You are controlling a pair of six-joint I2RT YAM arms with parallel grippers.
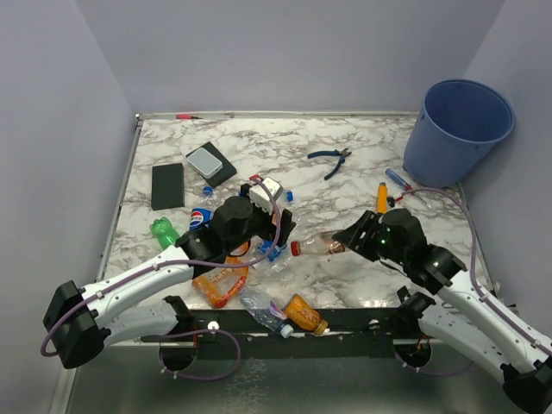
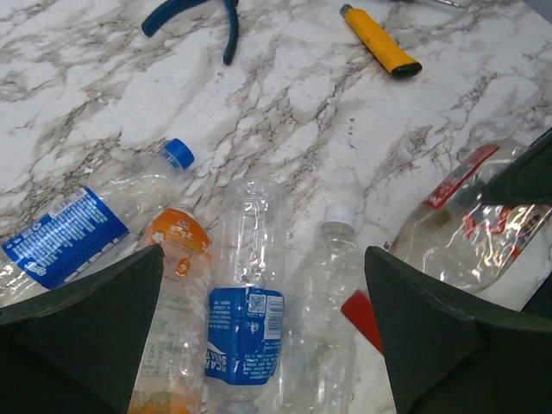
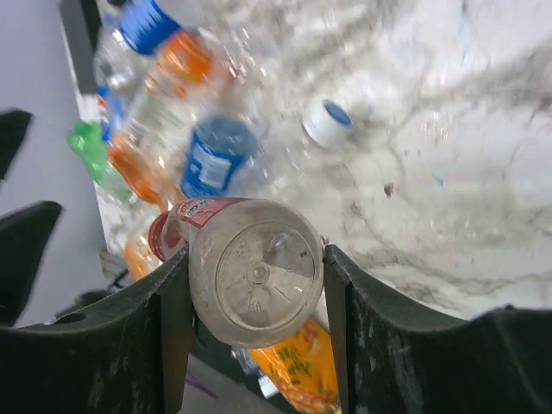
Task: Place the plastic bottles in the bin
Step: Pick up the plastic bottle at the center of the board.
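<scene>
Between the fingers of the right end effector (image 3: 254, 263), clamped at its base: a clear red-labelled bottle (image 1: 317, 246), held level, red cap pointing left toward the heap of bottles (image 1: 226, 283). Over that heap, hovering spread wide and gripping nothing: left end effector (image 2: 261, 259), blue-labelled bottle (image 2: 246, 332) directly below. Far right corner, well apart from both: the bin (image 1: 457, 129).
</scene>
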